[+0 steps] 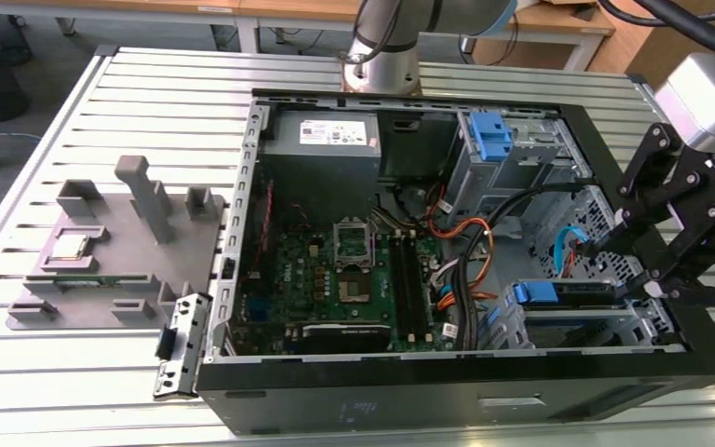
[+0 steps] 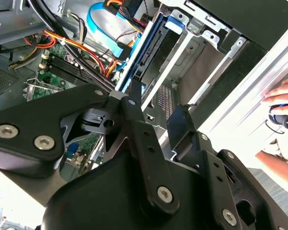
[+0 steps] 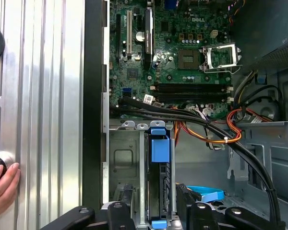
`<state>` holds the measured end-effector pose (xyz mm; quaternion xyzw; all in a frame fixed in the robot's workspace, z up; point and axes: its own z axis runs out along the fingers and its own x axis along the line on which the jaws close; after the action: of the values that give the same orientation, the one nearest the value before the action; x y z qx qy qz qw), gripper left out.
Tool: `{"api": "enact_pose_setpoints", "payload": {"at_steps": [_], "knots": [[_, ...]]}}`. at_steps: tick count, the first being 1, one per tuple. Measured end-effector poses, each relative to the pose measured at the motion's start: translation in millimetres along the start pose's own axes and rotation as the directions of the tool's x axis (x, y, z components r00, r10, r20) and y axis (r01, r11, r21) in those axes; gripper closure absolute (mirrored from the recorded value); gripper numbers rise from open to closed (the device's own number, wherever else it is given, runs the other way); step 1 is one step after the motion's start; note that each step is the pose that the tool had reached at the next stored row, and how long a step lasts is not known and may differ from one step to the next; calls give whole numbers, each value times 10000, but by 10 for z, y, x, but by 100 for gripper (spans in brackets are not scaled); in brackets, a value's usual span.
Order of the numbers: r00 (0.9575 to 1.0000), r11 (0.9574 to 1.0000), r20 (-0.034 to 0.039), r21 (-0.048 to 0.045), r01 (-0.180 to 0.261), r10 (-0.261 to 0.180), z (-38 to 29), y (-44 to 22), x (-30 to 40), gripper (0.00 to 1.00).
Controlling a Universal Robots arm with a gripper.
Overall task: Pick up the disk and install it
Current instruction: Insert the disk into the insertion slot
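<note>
First wrist view: your tool (image 3: 156, 208) stood part-open, 1 finger on each side of the disk (image 3: 158, 187); contact unclear. Disk sat on edge in the drive cage (image 3: 125, 158), long axis running straight from the tool toward the motherboard (image 3: 182, 57).

1. Looks like a robotics lab or workshop: a slotted aluminium tabletop (image 1: 146, 102) with the robot arm's base (image 1: 380, 60) standing on it.
2. An opened computer case (image 1: 457, 396) and a grey fixture block (image 1: 109, 251) sit on top, with wooden desks (image 1: 308, 9) behind.
</note>
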<state>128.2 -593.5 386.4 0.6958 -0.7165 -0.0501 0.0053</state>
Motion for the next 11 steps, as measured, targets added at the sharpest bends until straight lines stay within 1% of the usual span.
{"api": "enact_pose_setpoints", "payload": {"at_steps": [2,5,11], "knots": [[10000,10000,3,10,5,-5,9,5,1,52],[10000,10000,2,56,56,-56,49,32,4,52],[9997,9996,6,153,235,-235,122,58,9,52]]}}
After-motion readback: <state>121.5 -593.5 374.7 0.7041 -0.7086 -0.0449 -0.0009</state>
